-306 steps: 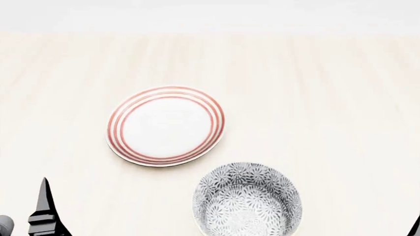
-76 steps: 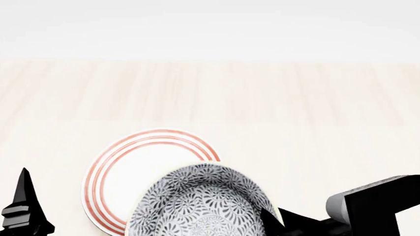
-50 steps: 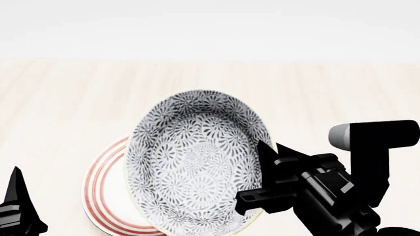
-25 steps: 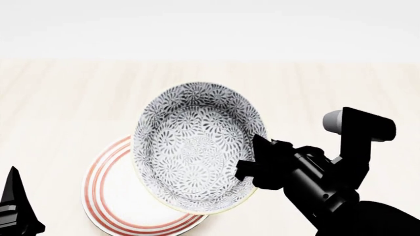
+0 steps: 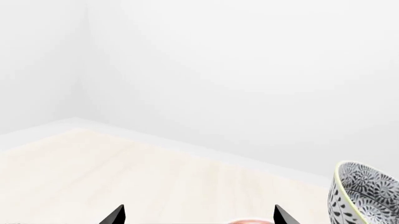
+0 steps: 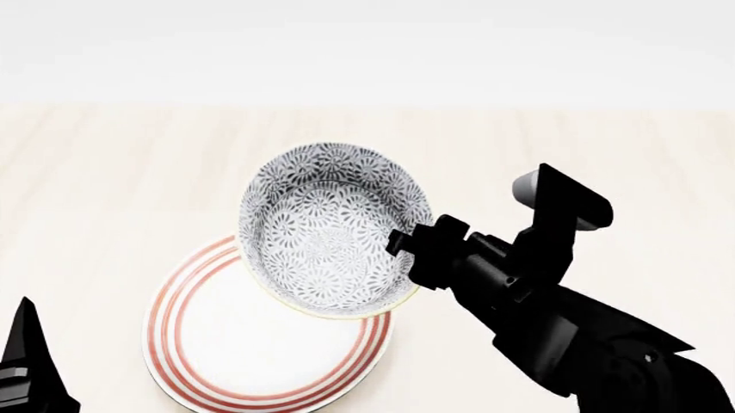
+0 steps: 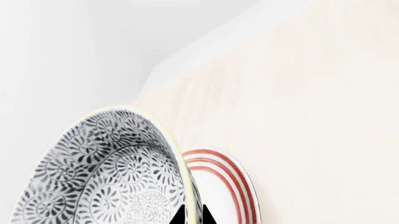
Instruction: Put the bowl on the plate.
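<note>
The bowl point(image 6: 327, 237), white with a dense grey-black floral pattern and a pale yellow rim, hangs tilted in the air over the far right part of the plate point(image 6: 230, 344). My right gripper point(image 6: 404, 248) is shut on the bowl's right rim. In the right wrist view both fingertips pinch the rim of the bowl point(image 7: 93, 182), one on each side of the wall, with the red-ringed plate point(image 7: 227, 186) behind. My left gripper point(image 5: 198, 215) stands open and holds nothing; the bowl point(image 5: 367, 196) shows at that view's edge. The left fingertip point(image 6: 29, 361) sits at the head view's lower left.
The pale wooden table point(image 6: 574, 155) stretches out around the plate. A plain white wall point(image 5: 249, 70) stands behind the table's far edge.
The right gripper has carried the bowl farther from me and a little lower, and the bowl has tilted less steeply. More of the plate shows. The left gripper has not moved.
</note>
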